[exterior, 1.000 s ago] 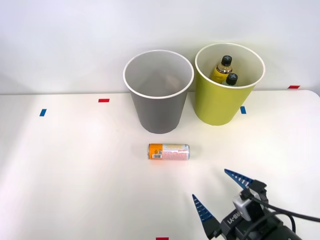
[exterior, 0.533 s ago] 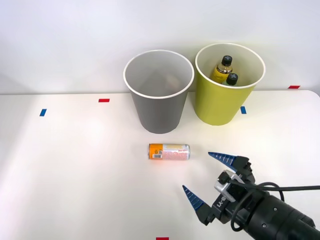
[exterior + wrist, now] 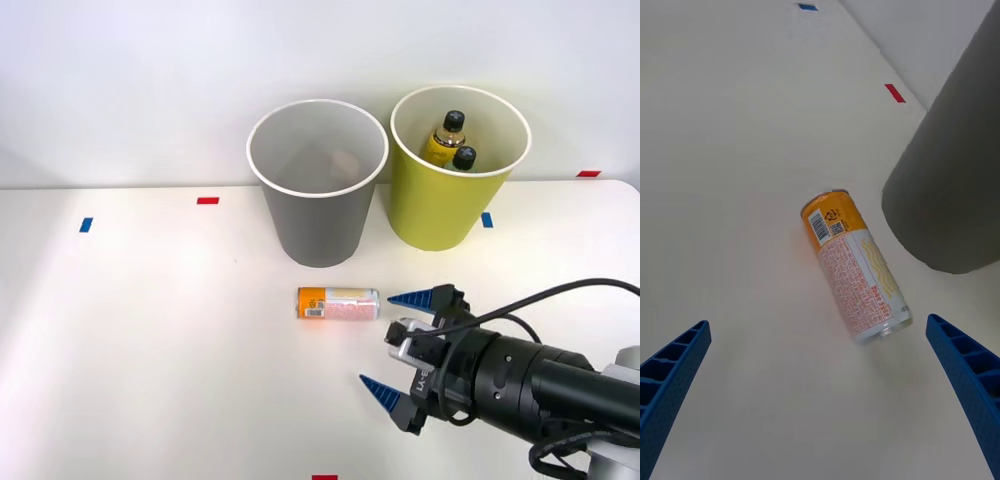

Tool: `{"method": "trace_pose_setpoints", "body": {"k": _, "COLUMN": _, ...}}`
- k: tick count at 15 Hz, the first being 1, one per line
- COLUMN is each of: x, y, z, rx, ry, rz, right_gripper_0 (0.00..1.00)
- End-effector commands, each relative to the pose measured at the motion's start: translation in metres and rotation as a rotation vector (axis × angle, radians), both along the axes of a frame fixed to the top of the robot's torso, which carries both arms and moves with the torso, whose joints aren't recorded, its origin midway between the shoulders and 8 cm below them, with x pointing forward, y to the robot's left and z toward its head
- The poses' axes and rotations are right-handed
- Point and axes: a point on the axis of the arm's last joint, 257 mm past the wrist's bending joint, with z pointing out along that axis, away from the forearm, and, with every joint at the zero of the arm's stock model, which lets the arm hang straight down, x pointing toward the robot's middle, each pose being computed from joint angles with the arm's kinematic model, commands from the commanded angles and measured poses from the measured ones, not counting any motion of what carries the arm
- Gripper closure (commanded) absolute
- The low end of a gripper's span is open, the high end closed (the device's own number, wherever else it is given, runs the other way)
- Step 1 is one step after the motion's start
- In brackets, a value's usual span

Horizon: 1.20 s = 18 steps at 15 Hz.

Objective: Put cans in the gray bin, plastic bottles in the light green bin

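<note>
We find the right gripper point(image 3: 397, 343) low over the table point(image 3: 150, 350), its two blue ribbed fingers point(image 3: 412, 298) spread wide apart, holding nothing and touching nothing. It sits just right of the can point(image 3: 338, 303) and a little nearer to the robot, fingertips pointing left toward it. The can lies on its side on the table, orange band to the left, silver end toward the gripper; in the wrist view the can point(image 3: 855, 265) rests between the two spread fingers but beyond their tips. The gray bin point(image 3: 317, 182) stands upright just beyond the can. The light green bin point(image 3: 458, 166) stands to its right (rims close together), with the plastic bottles point(image 3: 448, 141) inside, black caps up
</note>
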Motion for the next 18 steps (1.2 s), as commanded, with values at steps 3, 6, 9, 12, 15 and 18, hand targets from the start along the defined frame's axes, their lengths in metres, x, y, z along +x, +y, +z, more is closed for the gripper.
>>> {"method": "trace_pose_setpoints", "body": {"k": 3, "x": -0.012, "y": 0.013, "z": 0.003, "rx": -0.146, "ry": 0.101, "rz": 0.052, "right_gripper_0": 0.00}}
{"method": "trace_pose_setpoints", "body": {"k": 6, "x": -0.005, "y": 0.025, "z": 0.009, "rx": -0.194, "ry": 0.148, "rz": 0.090, "right_gripper_0": 0.00}}
{"method": "trace_pose_setpoints", "body": {"k": 9, "x": 0.012, "y": 0.031, "z": 0.004, "rx": -0.277, "ry": 0.161, "rz": 0.161, "right_gripper_0": 0.00}}
{"method": "trace_pose_setpoints", "body": {"k": 12, "x": 0.031, "y": 0.046, "z": -0.002, "rx": -0.291, "ry": 0.151, "rz": 0.201, "right_gripper_0": 0.00}}
{"method": "trace_pose_setpoints", "body": {"k": 15, "x": 0.044, "y": 0.054, "z": -0.008, "rx": -0.349, "ry": 0.135, "rz": 0.229, "right_gripper_0": 0.00}}
{"method": "trace_pose_setpoints", "body": {"k": 18, "x": 0.053, "y": 0.058, "z": -0.007, "rx": -0.455, "ry": 0.091, "rz": 0.211, "right_gripper_0": 0.00}}
